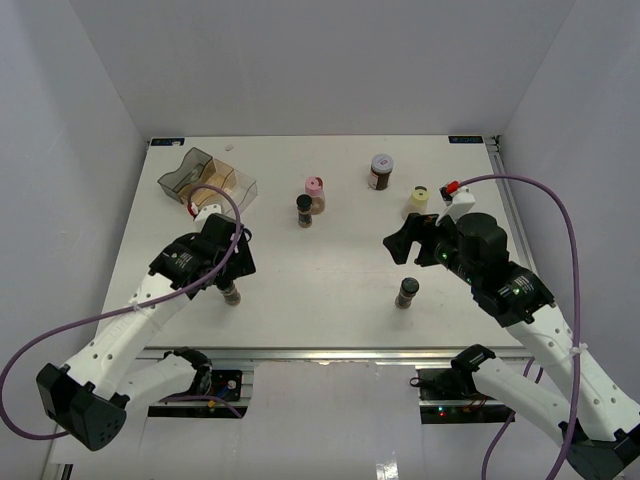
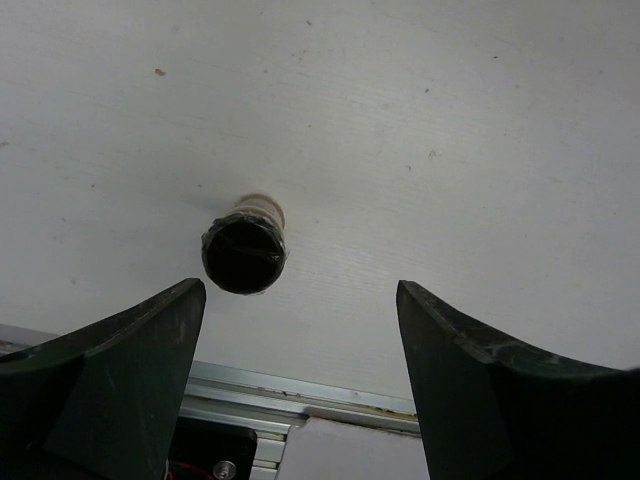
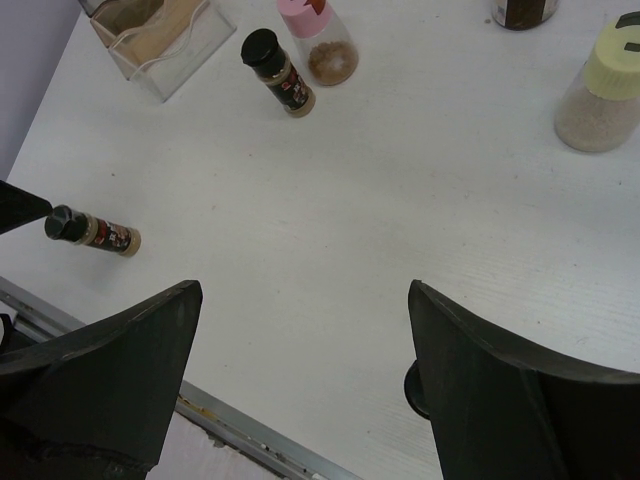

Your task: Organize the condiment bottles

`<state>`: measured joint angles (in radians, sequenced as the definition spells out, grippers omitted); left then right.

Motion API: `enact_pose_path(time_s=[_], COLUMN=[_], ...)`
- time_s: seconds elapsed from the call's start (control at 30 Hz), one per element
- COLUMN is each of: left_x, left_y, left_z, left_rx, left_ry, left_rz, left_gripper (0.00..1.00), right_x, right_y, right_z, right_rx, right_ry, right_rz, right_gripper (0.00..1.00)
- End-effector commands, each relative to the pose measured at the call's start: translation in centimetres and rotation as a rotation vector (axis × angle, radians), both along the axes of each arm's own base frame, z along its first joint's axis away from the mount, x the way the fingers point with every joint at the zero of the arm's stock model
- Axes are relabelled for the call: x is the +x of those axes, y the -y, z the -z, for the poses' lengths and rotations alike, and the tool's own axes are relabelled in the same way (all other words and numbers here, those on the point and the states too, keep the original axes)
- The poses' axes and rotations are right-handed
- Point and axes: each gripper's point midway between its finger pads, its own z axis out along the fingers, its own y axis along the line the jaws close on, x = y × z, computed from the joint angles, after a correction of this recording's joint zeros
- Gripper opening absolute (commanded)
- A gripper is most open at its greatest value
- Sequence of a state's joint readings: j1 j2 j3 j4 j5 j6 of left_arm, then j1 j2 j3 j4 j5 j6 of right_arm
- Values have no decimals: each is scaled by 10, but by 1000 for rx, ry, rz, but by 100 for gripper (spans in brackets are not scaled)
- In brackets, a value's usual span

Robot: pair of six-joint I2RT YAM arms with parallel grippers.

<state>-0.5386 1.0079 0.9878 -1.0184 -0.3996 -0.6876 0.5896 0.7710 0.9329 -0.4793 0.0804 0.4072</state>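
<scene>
Overhead view. A clear compartment bin occupies the upper left of the white worktop. At upper centre, the pink-capped jar and a black-capped jar stand just beside each other; whether they touch cannot be told. The grey-lidded jar, with a red label, stands right of centre near the top. The pale yellow jar stands lower right of it, just beside the right arm's wrist. A second black-capped jar stands alone at lower right of centre. A third black-capped jar stands at lower left, partly under the left arm.

Left wrist view. The left end effector has its fingers spread wide. The third jar's cap is seen from above, between and beyond the tips, touching neither.

Right wrist view. The right end effector is likewise spread, with only worktop between its fingers, gripping nothing.
</scene>
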Motion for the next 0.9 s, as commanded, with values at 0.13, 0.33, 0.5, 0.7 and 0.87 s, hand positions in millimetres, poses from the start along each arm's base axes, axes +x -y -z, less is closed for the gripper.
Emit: enact_pose_path(time_s=[0.13, 0.33, 0.5, 0.7, 0.87], left_x=[-4, -4, -2, -12, -13], left_y=[-18, -17, -10, -14, -23], left_z=[5, 13, 25, 49, 47], left_rx=[94, 66, -3, -51, -53], left_ry=[-63, -74, -62, -85, -59], left_rz=[-65, -103, -119, -230, -284], left_gripper=[87, 86, 85, 89, 87], right_x=[-1, -1, -3, -3, -6], right_y=[1, -5, -6, -3, -2], right_z=[6, 0, -3, -3, 1], right_rx=[-31, -15, -9, -10, -7], right_ry=[1, 6, 8, 14, 11], right_rz=[-20, -41, -51, -41, -41], right_gripper=[90, 90, 90, 90, 90])
